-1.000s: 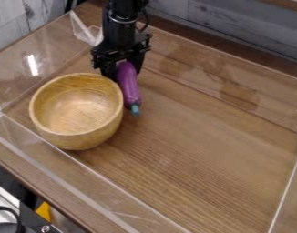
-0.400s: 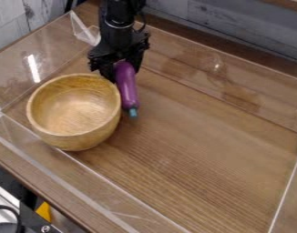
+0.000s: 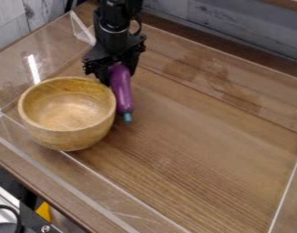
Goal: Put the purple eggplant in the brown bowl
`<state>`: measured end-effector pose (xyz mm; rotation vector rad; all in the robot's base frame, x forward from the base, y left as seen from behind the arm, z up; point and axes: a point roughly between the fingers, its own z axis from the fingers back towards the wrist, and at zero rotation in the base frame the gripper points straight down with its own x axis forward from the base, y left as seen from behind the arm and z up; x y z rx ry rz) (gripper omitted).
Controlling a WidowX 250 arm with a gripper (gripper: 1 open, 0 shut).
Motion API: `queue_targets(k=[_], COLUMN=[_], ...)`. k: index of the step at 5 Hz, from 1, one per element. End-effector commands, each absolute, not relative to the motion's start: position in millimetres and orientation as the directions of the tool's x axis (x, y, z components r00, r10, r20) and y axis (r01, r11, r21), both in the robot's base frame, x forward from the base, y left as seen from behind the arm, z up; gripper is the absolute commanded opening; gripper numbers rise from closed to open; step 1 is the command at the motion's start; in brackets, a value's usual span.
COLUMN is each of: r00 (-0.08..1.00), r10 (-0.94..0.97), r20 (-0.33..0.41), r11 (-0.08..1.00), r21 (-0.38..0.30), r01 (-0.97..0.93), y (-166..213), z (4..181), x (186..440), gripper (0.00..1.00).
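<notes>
Nearest of all, the brown bowl (image 3: 68, 112) sits on the wooden tabletop (image 3: 199, 155), its honey-coloured inside empty. Just beyond the bowl's right rim hangs the purple eggplant (image 3: 120, 92), nearly upright, teal stem tip pointing down and close to the table beside the bowl wall; whether the tip touches the wood I cannot tell. My pincer (image 3: 115, 64) is clenched on the eggplant's upper end, above and behind the bowl's far right edge.

I judge the eggplant light and stiff, a glossy toy whose smooth skin could slip or swing in my fingers. Holding it near one end leaves the long body dangling, so it may pivot; a hold nearer the middle would be steadier. It is slimmer than the bowl's mouth, so it should fit inside easily.
</notes>
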<state>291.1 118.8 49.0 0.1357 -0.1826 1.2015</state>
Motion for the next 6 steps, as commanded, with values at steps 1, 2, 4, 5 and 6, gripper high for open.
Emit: queue_targets(k=[1, 2, 4, 5, 6], r00=[0.32, 0.317, 0.311, 0.307, 0.302], r10=[0.911, 0.91, 0.911, 0.912, 0.914], r20=[0.262, 0.266, 0.27, 0.271, 0.271], r11=[0.341, 0.338, 0.33, 0.326, 0.321], r21=[-0.036, -0.035, -0.03, -0.029, -0.027], r01=[-0.94, -0.941, -0.943, -0.945, -0.947], y=[124.7, 123.2, 119.7, 117.8, 115.9], z=[67.6, 67.4, 67.8, 68.0, 68.1], x=[288.9, 286.9, 282.9, 280.5, 278.6], gripper=[0.0, 0.0, 0.0, 0.0, 0.0])
